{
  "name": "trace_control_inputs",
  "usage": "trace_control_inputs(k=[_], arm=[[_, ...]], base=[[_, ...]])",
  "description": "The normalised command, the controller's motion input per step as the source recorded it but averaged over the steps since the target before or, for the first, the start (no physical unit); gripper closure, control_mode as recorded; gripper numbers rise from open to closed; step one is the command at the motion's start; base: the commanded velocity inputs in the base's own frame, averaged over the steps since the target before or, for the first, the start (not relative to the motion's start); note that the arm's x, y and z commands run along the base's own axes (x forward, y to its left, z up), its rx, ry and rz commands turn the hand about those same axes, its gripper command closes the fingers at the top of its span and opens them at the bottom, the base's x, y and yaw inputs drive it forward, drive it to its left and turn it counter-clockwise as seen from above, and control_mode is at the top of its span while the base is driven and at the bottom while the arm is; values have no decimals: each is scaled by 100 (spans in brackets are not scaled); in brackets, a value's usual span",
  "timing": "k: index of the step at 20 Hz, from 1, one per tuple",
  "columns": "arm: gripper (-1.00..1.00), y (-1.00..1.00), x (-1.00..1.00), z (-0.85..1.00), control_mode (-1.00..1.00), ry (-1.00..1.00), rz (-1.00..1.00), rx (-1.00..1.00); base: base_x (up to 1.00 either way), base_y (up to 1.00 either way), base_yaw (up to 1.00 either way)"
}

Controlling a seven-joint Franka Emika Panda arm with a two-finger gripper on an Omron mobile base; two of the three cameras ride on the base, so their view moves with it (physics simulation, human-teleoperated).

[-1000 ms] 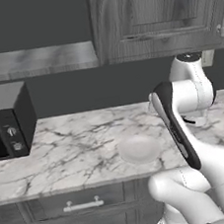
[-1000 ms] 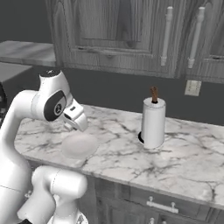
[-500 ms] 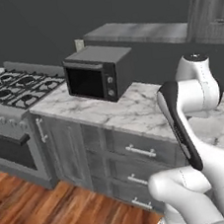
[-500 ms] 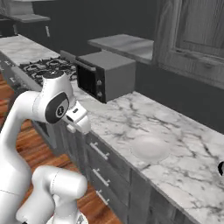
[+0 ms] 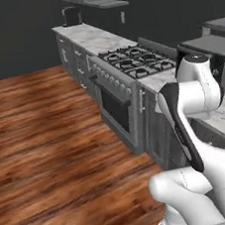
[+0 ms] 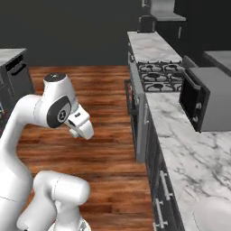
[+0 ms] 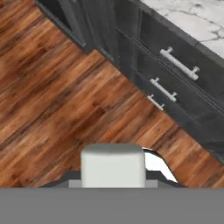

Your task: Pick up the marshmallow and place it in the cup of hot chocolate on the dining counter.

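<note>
The marshmallow (image 7: 113, 162), a small white squarish block, sits at the bottom of the hand view, pinched between my gripper (image 7: 113, 177)'s two dark tips. In the right base view the gripper (image 6: 80, 130) hangs from the raised, folded arm over the wooden floor, away from the worktop. The cup of hot chocolate is out of view. A pale slab on a dark base (image 6: 12, 67) juts in at the left edge of the right base view; I cannot tell whether it is the dining counter.
A narrow marble worktop (image 6: 189, 153) with grey drawers (image 7: 175, 65) runs along the right, carrying a black toaster oven (image 6: 205, 101) and a round pale plate (image 6: 216, 215). Beyond it stands a gas stove (image 5: 133, 62). Wooden floor (image 5: 48, 142) spreads out to the left.
The whole picture has swung: the base has turned away from the worktop, bringing the stove and wooden floor into view. The arm keeps its folded pose.
</note>
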Motion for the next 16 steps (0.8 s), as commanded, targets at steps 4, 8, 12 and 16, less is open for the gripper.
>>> trace_control_inputs(k=[4, 8, 12, 16], arm=[[100, 0, 0, 0, 100, 0, 0, 0], [100, 0, 0, 0, 100, 0, 0, 0], [100, 0, 0, 0, 100, 0, 0, 0], [100, 0, 0, 0, 100, 0, 0, 0]], base=[[-1, 0, 98], [3, 4, 91], [59, 30, 57], [67, 65, 39]])
